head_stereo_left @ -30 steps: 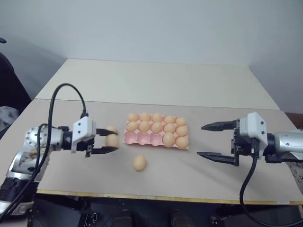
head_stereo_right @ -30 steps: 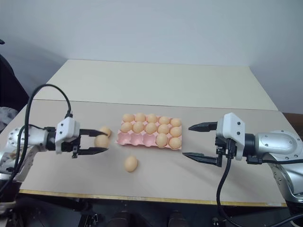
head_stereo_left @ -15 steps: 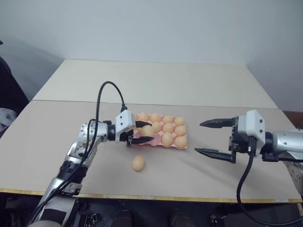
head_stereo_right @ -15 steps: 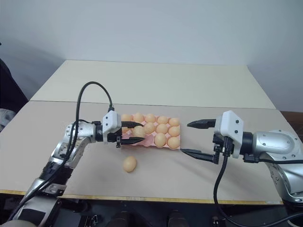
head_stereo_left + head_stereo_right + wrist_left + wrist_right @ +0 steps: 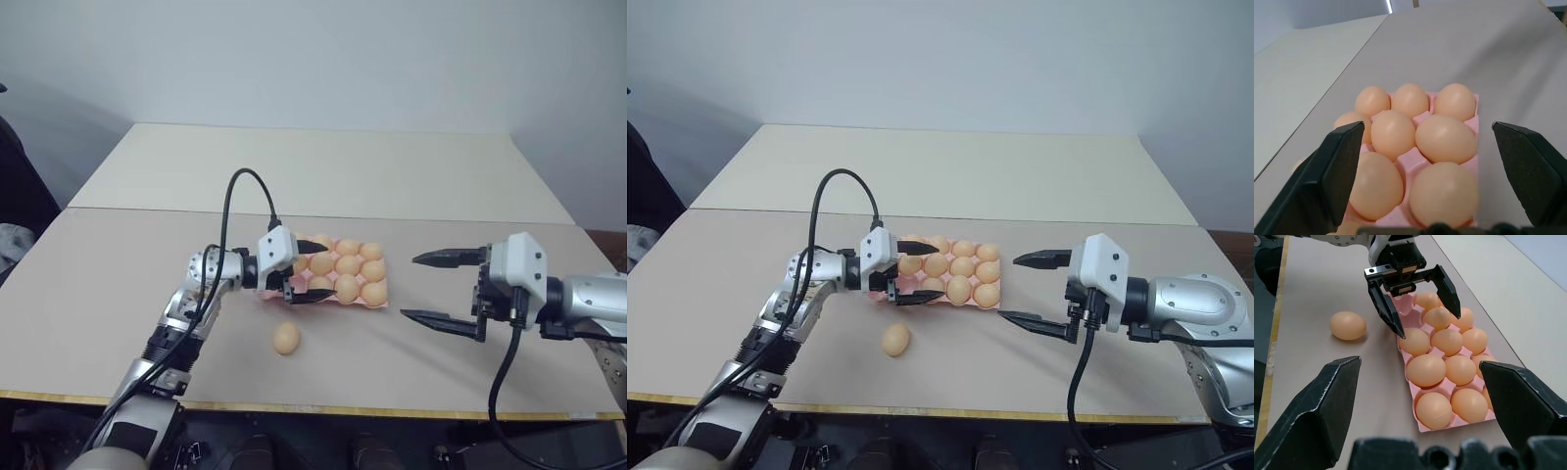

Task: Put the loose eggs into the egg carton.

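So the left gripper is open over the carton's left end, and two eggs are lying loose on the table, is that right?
Yes: two loose eggs lie on the table, one of them hidden behind the left arm in the left eye view. The left gripper is indeed open over the carton's left end.

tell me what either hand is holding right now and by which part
Nothing is held. The left hand is open over the egg carton with no egg between its fingers, and the right hand is open and empty beside it.
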Robot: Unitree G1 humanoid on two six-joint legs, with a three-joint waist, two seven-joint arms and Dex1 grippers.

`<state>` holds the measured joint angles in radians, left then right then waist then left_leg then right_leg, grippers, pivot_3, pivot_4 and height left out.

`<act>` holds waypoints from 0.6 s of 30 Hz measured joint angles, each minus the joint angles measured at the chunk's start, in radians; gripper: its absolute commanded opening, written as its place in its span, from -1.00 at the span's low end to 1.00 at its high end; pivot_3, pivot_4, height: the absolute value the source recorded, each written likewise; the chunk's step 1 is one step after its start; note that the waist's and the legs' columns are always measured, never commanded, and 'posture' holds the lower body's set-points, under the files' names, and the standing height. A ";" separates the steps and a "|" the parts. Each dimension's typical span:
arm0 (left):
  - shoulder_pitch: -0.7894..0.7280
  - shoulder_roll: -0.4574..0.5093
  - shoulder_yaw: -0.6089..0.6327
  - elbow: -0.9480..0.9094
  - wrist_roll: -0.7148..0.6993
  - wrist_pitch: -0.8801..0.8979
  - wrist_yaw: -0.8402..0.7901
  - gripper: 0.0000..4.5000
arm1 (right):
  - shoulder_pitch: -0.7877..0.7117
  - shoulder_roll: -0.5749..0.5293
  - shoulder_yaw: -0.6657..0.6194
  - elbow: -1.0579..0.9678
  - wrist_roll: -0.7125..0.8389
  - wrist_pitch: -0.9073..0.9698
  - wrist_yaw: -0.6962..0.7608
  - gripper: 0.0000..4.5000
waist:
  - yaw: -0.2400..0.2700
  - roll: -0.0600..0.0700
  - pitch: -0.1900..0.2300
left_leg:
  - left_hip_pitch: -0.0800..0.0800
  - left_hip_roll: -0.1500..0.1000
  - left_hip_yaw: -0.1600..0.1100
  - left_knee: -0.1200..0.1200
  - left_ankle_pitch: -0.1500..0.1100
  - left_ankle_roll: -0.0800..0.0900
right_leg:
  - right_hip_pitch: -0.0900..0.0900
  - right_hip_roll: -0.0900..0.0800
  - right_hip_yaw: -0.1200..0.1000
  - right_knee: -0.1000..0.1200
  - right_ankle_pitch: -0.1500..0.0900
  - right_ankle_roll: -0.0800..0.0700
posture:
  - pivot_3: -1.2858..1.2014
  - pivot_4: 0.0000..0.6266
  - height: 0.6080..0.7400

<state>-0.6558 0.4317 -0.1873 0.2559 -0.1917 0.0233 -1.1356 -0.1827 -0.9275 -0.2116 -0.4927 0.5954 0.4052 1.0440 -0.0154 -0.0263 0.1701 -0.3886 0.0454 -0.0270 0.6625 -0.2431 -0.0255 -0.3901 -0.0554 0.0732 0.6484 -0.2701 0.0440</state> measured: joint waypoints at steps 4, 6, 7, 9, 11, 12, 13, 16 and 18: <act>0.011 0.043 0.044 -0.033 -0.039 0.027 -0.015 0.99 | -0.005 0.003 0.001 0.000 0.007 0.000 -0.003 1.00 | -0.001 0.000 0.000 | 0.000 0.000 0.000 0.000 0.000 0.000 | 0.000 0.000 0.000 0.000 0.000 0.000 | 0.03 -0.52 1.00; 0.035 0.085 0.084 -0.077 -0.079 0.061 -0.021 0.99 | -0.009 0.004 0.002 0.001 0.009 0.000 -0.003 1.00 | -0.005 0.000 0.000 | 0.000 0.000 0.000 0.000 0.000 0.000 | 0.000 0.000 0.000 0.000 0.000 0.000 | 0.03 -0.52 1.00; 0.057 0.124 0.115 -0.106 -0.105 0.087 -0.027 0.99 | -0.013 0.005 0.004 0.003 0.012 0.001 -0.002 1.00 | -0.008 0.000 0.000 | 0.000 0.001 0.000 0.000 0.000 0.000 | 0.000 0.000 0.000 0.000 0.000 0.000 | 0.03 -0.52 1.00; 0.113 0.207 0.186 -0.151 -0.146 0.120 -0.047 0.99 | -0.021 0.009 0.007 0.010 0.015 0.001 -0.001 1.00 | -0.015 0.000 0.000 | 0.001 0.001 0.000 0.000 0.000 0.000 | 0.000 0.000 0.000 0.000 0.000 0.000 | 0.03 -0.52 1.00; 0.193 0.303 0.256 -0.194 -0.179 0.149 -0.072 0.99 | -0.030 0.013 0.009 0.022 0.015 0.001 0.004 1.00 | -0.023 0.000 0.000 | 0.001 0.002 0.000 -0.001 0.000 0.000 | 0.000 0.000 0.000 0.000 0.000 0.000 | 0.03 -0.52 1.00; 0.213 0.329 0.283 -0.201 -0.189 0.159 -0.079 0.99 | -0.031 0.013 0.010 0.032 0.015 0.001 0.005 1.00 | -0.022 0.000 0.000 | 0.001 0.001 0.000 -0.001 0.000 0.000 | 0.000 0.000 0.000 0.000 0.000 0.000 | 0.03 -0.52 1.00; 0.242 0.355 0.313 -0.220 -0.204 0.162 -0.085 0.99 | -0.037 0.017 0.015 0.037 0.014 0.001 0.009 1.00 | -0.020 0.000 0.000 | 0.001 0.001 0.000 0.000 0.000 0.000 | 0.000 0.000 0.000 0.000 0.000 0.000 | 0.03 -0.52 1.00; 0.333 0.430 0.404 -0.262 -0.245 0.185 -0.104 0.99 | -0.052 0.021 0.038 0.056 0.011 -0.004 0.026 1.00 | -0.015 0.000 0.000 | 0.001 0.002 0.000 0.000 0.000 0.000 | 0.000 0.000 -0.001 0.000 0.000 0.000 | 0.03 -0.52 1.00; 0.413 0.485 0.466 -0.302 -0.291 0.223 -0.135 0.99 | -0.069 0.030 0.051 0.076 0.010 -0.004 0.038 1.00 | -0.015 0.000 0.000 | 0.000 0.002 0.001 -0.001 0.000 0.000 | -0.001 0.000 -0.001 0.000 0.000 0.000 | 0.03 -0.52 1.00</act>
<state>-0.2425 0.9164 0.2784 -0.0464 -0.4825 0.2461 -1.2706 -0.2513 -0.8971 -0.1610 -0.4164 0.6051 0.4009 1.0816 -0.0306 -0.0261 0.1702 -0.3885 0.0471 -0.0264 0.6620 -0.2432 -0.0256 -0.3907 -0.0555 0.0726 0.6481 -0.2702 0.0439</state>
